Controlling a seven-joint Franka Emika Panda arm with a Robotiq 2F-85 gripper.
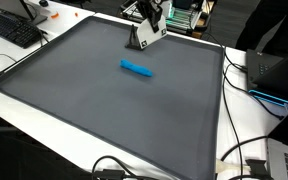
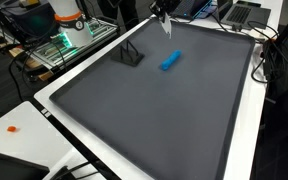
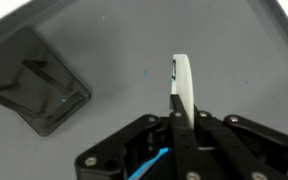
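The gripper (image 3: 182,128) is clamped on a flat white scraper (image 3: 184,82), its dark fingers closed tight against the slim, smooth plastic plate, which sticks out beyond them. In an exterior view the scraper hangs at the far edge of the grey mat (image 2: 154,110), a matte, fine-textured sheet on a white table (image 2: 14,112). A black wedge-shaped stand (image 3: 39,85) sits just left of it. A short blue stick (image 2: 170,61) lies flat nearer the mat's middle, apart from both.

A blue stick (image 1: 136,68) lies on the mat (image 1: 94,110), a stand (image 1: 144,38) sits behind it, and the gripper (image 3: 182,120) holding a flat white scraper (image 3: 185,80) hangs near the stand.
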